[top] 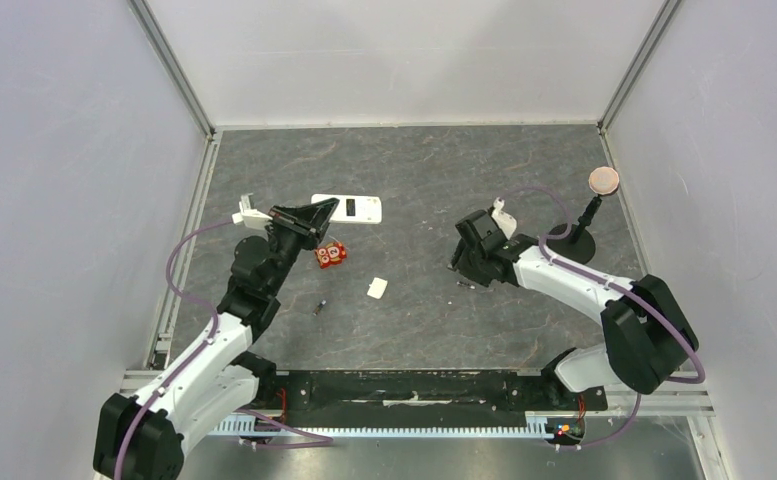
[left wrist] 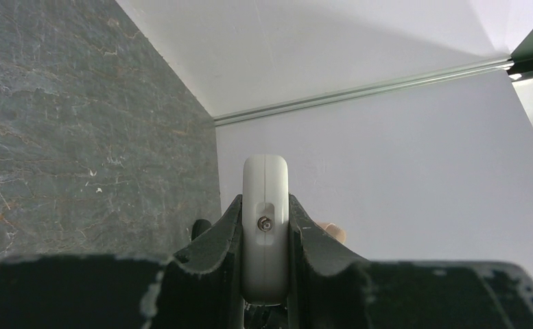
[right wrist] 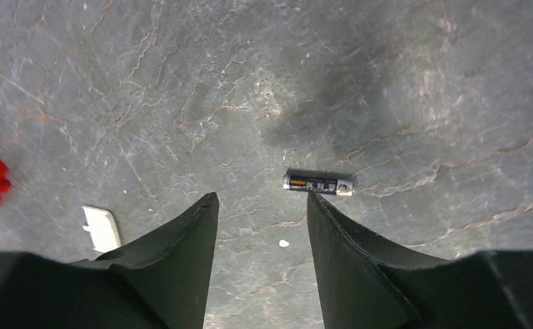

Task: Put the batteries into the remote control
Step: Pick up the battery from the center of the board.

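The white remote control (top: 356, 209) has its plain back with a dark slot facing up at the middle rear of the table. My left gripper (top: 312, 216) is shut on its left end. In the left wrist view the remote (left wrist: 265, 179) shows end-on, clamped between the fingers of the left gripper (left wrist: 265, 205). My right gripper (top: 461, 263) is open and empty, low over the table. In the right wrist view a black battery (right wrist: 317, 184) lies on the table just beyond the right fingertip of the right gripper (right wrist: 261, 197). A small dark object (top: 320, 303), maybe a second battery, lies left of centre.
A small loose white cover piece (top: 376, 288) lies mid-table and also shows in the right wrist view (right wrist: 101, 228). A red object (top: 331, 255) sits near the left gripper. A black stand with a round pink disc (top: 604, 180) stands at the right rear. Grey walls enclose the table.
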`<control>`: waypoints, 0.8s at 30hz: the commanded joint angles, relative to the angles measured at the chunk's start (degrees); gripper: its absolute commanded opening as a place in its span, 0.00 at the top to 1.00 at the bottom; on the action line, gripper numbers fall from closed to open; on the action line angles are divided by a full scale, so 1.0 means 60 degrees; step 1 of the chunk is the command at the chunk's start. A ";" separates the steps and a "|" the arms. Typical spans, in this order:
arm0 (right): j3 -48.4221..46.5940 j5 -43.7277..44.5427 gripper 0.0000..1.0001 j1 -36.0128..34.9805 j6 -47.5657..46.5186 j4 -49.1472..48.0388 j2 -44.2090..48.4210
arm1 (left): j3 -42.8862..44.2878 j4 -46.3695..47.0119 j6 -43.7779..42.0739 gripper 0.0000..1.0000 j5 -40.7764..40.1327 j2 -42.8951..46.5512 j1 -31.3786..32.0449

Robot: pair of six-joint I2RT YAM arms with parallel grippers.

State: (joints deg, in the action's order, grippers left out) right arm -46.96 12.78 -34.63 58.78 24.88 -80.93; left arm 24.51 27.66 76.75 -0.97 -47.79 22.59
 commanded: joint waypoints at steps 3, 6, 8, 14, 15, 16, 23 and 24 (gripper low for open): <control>-0.0564 0.0680 0.47 0.0071 0.3832 0.1282 -0.0117 | -0.0137 0.0093 -0.0481 0.98 -0.0101 0.0381 -0.0138; -0.0892 0.0484 0.47 0.0139 0.4717 0.1938 -0.0552 | -0.0188 0.0068 -0.0498 0.98 -0.0109 0.0456 -0.0204; -0.0999 0.0286 0.48 0.0212 0.5051 0.2042 -0.0761 | -0.0189 0.0049 -0.0509 0.98 -0.0102 0.0466 -0.0263; -0.1307 -0.0019 0.55 0.0476 0.5895 0.2369 -0.1205 | -0.0118 -0.0018 -0.0595 0.98 0.0019 0.0451 -0.0460; -0.1342 -0.0046 0.56 0.0495 0.5963 0.2434 -0.1278 | -0.0095 -0.0011 -0.0608 0.98 0.0034 0.0425 -0.0501; -0.1323 -0.0072 0.57 0.0533 0.6079 0.2458 -0.1298 | -0.0072 -0.0008 -0.0643 0.98 0.0056 0.0400 -0.0527; -0.1401 -0.0415 0.61 0.0565 0.6598 0.2899 -0.1666 | 0.0085 0.0095 -0.0743 0.98 0.0118 0.0076 -0.0723; -0.1385 -0.0462 0.61 0.0589 0.6581 0.2899 -0.1759 | 0.0093 0.0139 -0.0747 0.98 0.0118 0.0024 -0.0758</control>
State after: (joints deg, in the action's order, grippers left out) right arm -53.06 10.52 -31.33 94.76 39.07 -89.56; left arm 23.33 25.80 75.31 -0.84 -46.83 18.81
